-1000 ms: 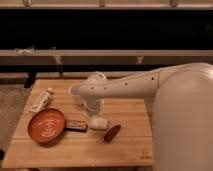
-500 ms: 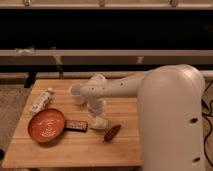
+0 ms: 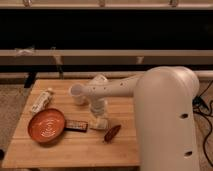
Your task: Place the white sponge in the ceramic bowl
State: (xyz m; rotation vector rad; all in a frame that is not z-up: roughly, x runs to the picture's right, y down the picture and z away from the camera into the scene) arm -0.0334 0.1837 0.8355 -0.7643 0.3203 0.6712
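Hidden and cropped
The gripper (image 3: 98, 119), low over the table (image 3: 75, 150), hides little of the white sponge (image 3: 102, 124); the arm (image 3: 165, 115) covers the table's right end and runs off the bottom edge.

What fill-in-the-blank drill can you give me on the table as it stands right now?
1. The gripper is down at the white sponge, which lies on the wooden table, not ____ the ceramic bowl.
2. The dark flat bar lies between the ceramic bowl and the white ____.
3. In the camera view, the ceramic bowl sits to the ____ of the white sponge.
Missing words: in; sponge; left.
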